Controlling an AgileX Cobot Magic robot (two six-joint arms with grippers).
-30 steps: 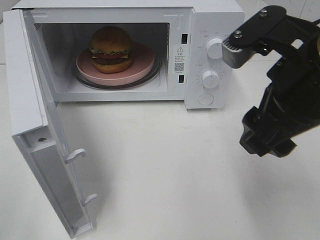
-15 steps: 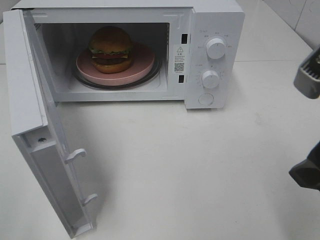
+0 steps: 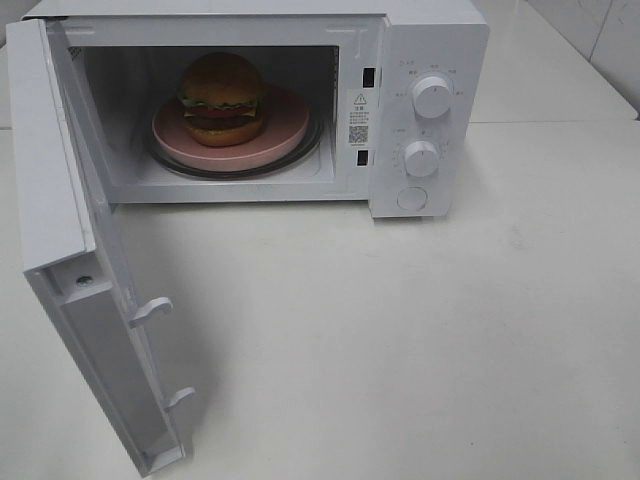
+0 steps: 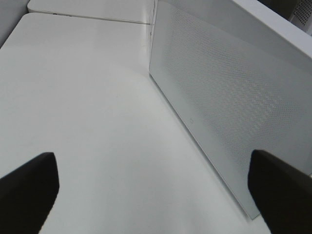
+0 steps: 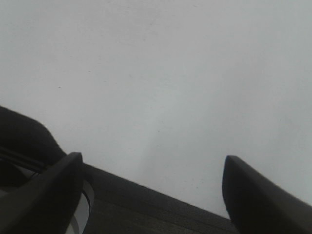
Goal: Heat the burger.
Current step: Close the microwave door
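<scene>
The burger (image 3: 222, 98) sits inside the microwave (image 3: 430, 40) on a round pink plate (image 3: 285, 125), a bit left of the plate's centre in the high view. The plate rests on the glass turntable (image 3: 200, 170). The door (image 3: 60, 200) is swung wide open to the left, inner face toward the camera w/ two latch hooks (image 3: 150, 310) sticking out. Control panel on the right has two knobs (image 3: 431, 95), one above the other, and a round button (image 3: 411, 198) below them. Both grippers show only in the wrist cams. Left gripper (image 4: 153, 190): fingers spread very wide, nothing btwn them, gripping nothing. It hangs over the white table (image 3: 400, 340) close beside the door's outer face, which has a dotted mesh pattern. Right gripper (image 5: 153, 190): fingers also well apart and holding nothing, over plain tabletop. A dark band runs btwn the finger bases there - can't tell what it is.
</scene>
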